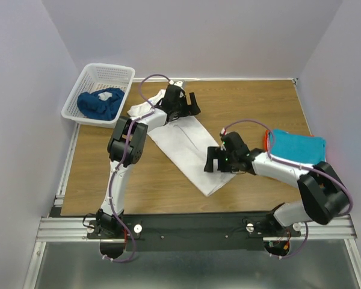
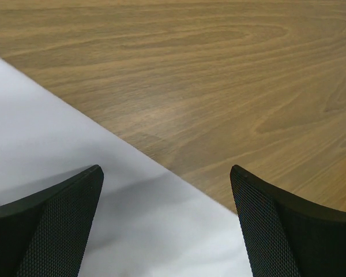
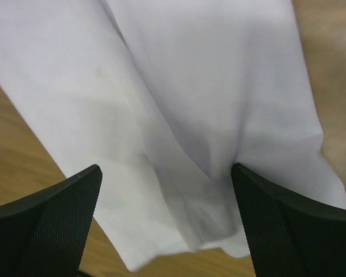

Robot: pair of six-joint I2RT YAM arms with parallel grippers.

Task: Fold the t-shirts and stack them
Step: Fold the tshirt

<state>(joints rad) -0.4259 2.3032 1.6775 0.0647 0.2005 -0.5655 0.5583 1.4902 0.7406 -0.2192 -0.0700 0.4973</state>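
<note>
A white t-shirt (image 1: 186,144) lies in a long folded strip across the middle of the wooden table. My left gripper (image 1: 192,103) is open over its far end, its fingers (image 2: 57,219) spread above the shirt's edge (image 2: 75,173). My right gripper (image 1: 215,159) is open over the near end, its fingers (image 3: 277,219) spread over the white cloth (image 3: 190,115) with a crease and its hem. A folded teal shirt (image 1: 296,146) lies at the right on a red-orange one (image 1: 266,140). A dark blue shirt (image 1: 100,102) lies crumpled in the basket.
A white plastic lattice basket (image 1: 111,73) stands at the far left corner of the table. Bare wood (image 2: 219,75) lies beyond the shirt. Grey walls close in the table on three sides.
</note>
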